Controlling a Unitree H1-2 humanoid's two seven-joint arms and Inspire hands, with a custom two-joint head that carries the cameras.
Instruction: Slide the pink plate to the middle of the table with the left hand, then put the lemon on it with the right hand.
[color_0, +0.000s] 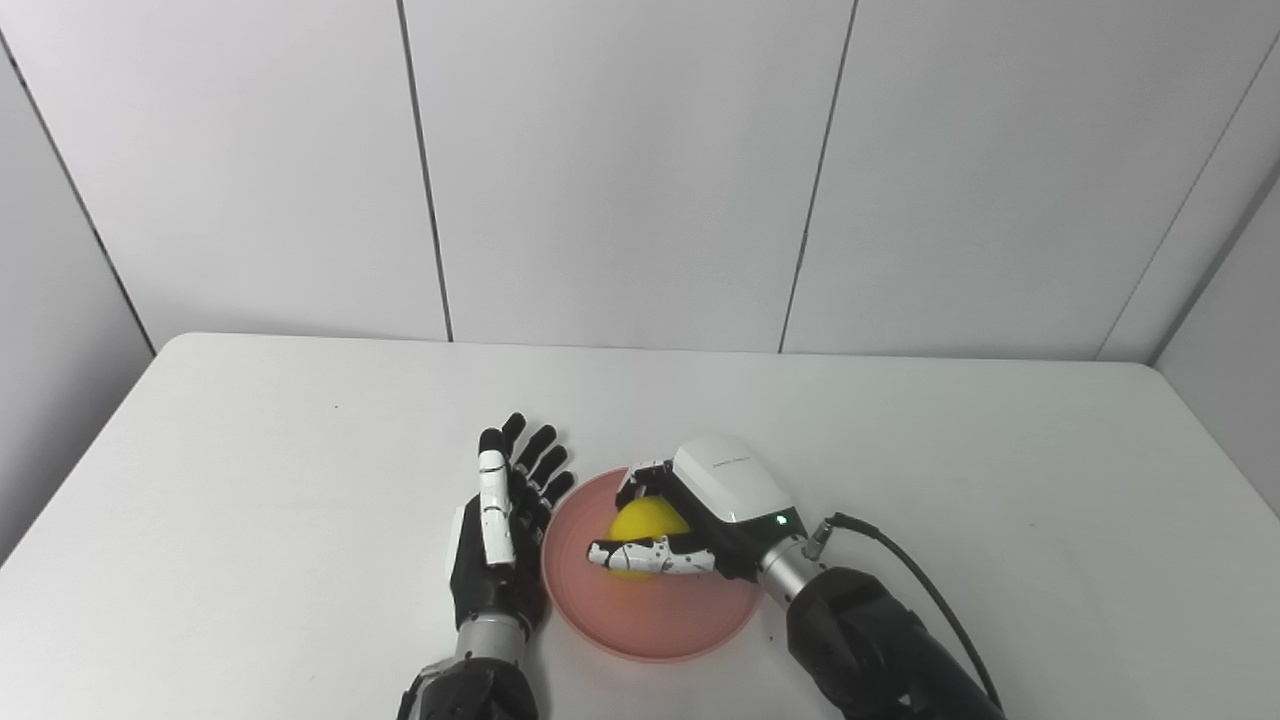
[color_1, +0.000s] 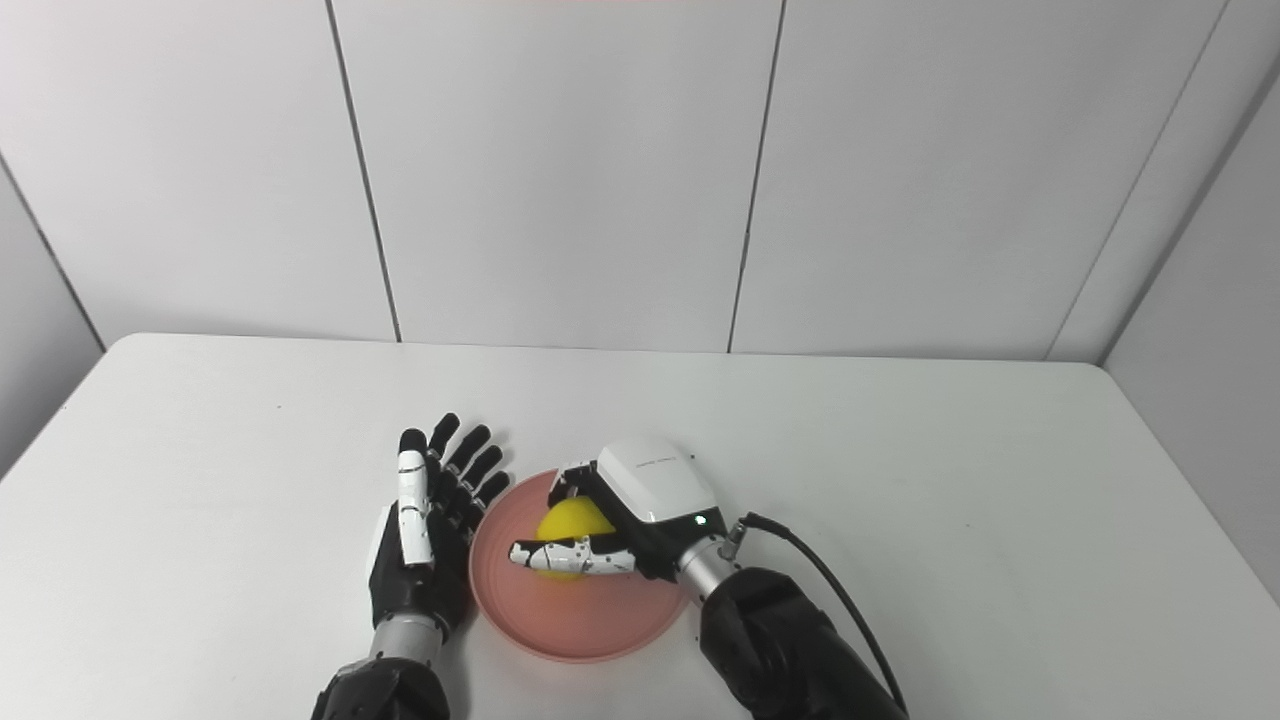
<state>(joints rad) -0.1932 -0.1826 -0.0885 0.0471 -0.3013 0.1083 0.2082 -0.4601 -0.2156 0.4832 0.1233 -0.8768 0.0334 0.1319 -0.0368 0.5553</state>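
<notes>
The pink plate (color_0: 650, 610) lies on the white table (color_0: 250, 480), toward the near edge and close to the table's middle from left to right. Its rim is bare on the near side and on the left.

The lemon (color_0: 648, 522) sits over the far half of the plate, inside the grasp of the right hand (color_0: 700, 520). The right arm enters from the lower right, and the hand reaches over the plate's right rim. The thumb (color_0: 640, 555) crosses the near side of the lemon, lying almost level and pointing left. The other fingers (color_0: 640, 480) curl over the far side and top of the lemon. The lemon is thus enclosed between thumb and fingers, with only its yellow middle showing between them. Whether the lemon's underside touches the plate cannot be told, since the thumb covers the contact area.

The left hand (color_0: 500, 530) lies just beside the plate's left rim, palm turned toward the plate, fingers straight, slightly spread and pointing away from the robot. It holds nothing. The edge of the hand is at or against the plate's rim; actual contact cannot be confirmed.

A black cable (color_0: 920, 580) runs from the right wrist back along the forearm.
</notes>
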